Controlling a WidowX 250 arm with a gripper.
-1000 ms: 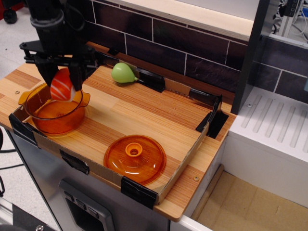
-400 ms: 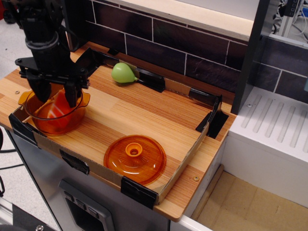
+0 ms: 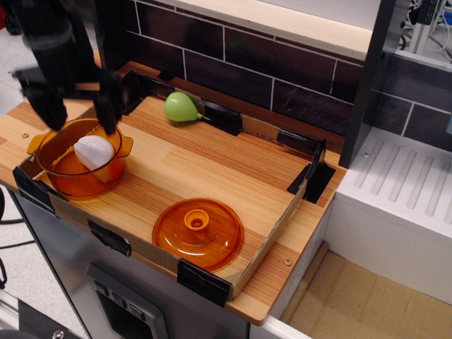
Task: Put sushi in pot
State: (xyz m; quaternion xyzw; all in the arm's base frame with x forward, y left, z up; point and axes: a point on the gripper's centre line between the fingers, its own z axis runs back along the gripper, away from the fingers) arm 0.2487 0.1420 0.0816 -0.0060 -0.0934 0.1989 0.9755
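Note:
The sushi (image 3: 94,152) lies inside the orange pot (image 3: 56,175) at the left of the board, its white rice side showing and its orange top hidden. The gripper (image 3: 76,116) hangs just above the pot's back rim, blurred, its two dark fingers (image 3: 108,111) spread wide apart and holding nothing. The sushi is clear of both fingers.
A green pear-shaped toy (image 3: 181,106) lies at the back of the board. The flat orange knobbed lid (image 3: 198,233) lies at the front. A low cardboard wall with black tape (image 3: 302,185) rims the board. A tiled wall stands behind, a white rack (image 3: 406,191) at right.
The gripper lowered the sushi into the pot, opened, and rose. The sushi now lies loose in the pot, white side up.

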